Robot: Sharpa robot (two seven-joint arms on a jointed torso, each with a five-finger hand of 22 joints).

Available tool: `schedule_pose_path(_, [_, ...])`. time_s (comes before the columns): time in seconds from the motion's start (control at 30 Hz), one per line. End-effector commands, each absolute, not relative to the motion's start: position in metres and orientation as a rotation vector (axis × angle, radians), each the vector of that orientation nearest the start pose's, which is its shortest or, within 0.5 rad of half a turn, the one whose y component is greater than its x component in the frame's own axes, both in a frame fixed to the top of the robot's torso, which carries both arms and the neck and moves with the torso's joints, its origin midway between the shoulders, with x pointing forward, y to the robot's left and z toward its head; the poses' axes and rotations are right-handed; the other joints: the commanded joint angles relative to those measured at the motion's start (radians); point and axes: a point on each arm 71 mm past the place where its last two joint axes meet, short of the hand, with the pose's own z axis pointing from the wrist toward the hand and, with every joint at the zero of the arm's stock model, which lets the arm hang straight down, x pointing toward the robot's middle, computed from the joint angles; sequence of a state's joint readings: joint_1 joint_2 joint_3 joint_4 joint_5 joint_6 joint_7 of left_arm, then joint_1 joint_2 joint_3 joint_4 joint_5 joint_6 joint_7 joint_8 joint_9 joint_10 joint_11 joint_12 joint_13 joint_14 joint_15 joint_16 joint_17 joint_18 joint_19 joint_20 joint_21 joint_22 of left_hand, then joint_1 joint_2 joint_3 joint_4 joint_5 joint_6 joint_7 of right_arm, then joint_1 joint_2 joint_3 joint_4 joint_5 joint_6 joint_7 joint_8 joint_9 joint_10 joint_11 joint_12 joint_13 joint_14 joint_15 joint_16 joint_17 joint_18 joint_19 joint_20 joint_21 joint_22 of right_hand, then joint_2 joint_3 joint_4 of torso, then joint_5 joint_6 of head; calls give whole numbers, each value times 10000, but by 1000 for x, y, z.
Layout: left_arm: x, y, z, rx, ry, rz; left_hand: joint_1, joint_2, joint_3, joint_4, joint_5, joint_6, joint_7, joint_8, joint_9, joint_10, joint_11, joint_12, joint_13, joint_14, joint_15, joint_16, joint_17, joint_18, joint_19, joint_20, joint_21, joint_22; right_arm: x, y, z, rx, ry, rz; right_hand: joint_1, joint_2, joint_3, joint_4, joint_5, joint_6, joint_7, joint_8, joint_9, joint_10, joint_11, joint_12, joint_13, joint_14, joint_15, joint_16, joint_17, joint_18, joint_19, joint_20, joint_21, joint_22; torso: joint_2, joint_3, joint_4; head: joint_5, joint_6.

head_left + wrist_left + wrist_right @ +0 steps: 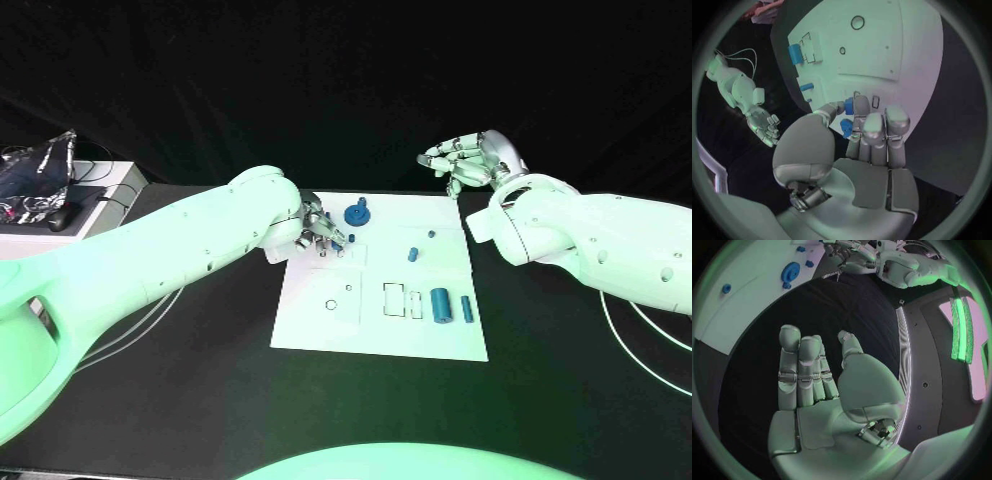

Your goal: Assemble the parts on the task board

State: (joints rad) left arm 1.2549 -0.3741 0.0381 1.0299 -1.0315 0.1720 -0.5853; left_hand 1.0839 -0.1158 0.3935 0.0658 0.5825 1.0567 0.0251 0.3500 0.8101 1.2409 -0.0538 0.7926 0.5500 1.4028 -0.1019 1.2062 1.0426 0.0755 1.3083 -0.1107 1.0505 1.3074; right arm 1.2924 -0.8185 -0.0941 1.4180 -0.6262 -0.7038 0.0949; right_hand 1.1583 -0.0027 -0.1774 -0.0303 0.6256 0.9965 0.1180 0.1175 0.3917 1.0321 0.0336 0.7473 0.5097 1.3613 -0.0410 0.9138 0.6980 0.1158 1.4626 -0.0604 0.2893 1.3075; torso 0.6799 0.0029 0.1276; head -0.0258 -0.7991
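Note:
The white task board [382, 330] lies mid-table. My left hand [320, 231] hovers low over its far left part and pinches a small blue part [849, 105] between thumb and fingertip; a second blue piece [846, 128] lies under its fingers. On the board are a blue gear-like disc [358, 213], a small blue peg [413, 254], a thick blue cylinder [441, 303] and a thin one [467, 308]. My right hand [470, 160] is raised beyond the board's far right corner, fingers apart and empty. In the right wrist view its palm [820, 390] faces black table, the disc [790, 272] off beyond its fingertips.
A white side table [72, 205] with a crinkled bag [41, 165] and cables stands at the far left. Thin cables [137, 325] run over the black table under my left arm. Black table surrounds the board on every side.

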Motion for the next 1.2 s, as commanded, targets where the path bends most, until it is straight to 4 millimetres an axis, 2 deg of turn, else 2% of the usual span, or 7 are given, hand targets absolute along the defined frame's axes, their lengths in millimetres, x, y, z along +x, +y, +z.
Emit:
schedule_pose_path(0.03, [564, 110, -201, -2527, 22517, -3832, 140, 36, 1914, -1942, 9, 61, 28, -37, 20, 67, -36, -35, 11, 92, -6, -40, 9, -107, 33, -3, 50, 907, 521, -243, -151, 6478, 13508, 8869, -20, 53, -24, -59, 30, 17, 66, -63, -8, 25, -22, -49, -8, -71, -31, 2, -14, 143, 88, 18, -57, 316, 12, 11, -10, -8, -18])
schedule_pose_path(0.43, [562, 104, -208, -2130, 22615, -3748, 140, 36, 1914, -1942, 9, 61, 28, -37, 20, 67, -36, -35, 11, 92, -6, -40, 9, -107, 33, -3, 50, 907, 520, -241, -151, 6455, 13523, 8910, -23, 56, -19, -65, 35, 33, 69, -86, -46, 47, -21, -71, -71, -69, -32, 8, -19, 143, 102, 17, -59, 323, -4, 3, 3, -32, -65])
schedule_pose_path(1.2, [561, 101, -212, -1620, 22563, -3578, 251, -1, 1885, -1827, -13, 52, 34, -65, 62, 53, -29, -58, 50, 117, 1, -85, 96, -88, 17, 25, 39, 899, 520, -239, -151, 6449, 13668, 8971, -37, 59, -22, -57, 32, 32, 70, -96, -63, 40, -17, -74, -94, -76, -30, 9, -19, 144, 105, 18, -86, 321, -2, 10, 2, -69, -118])
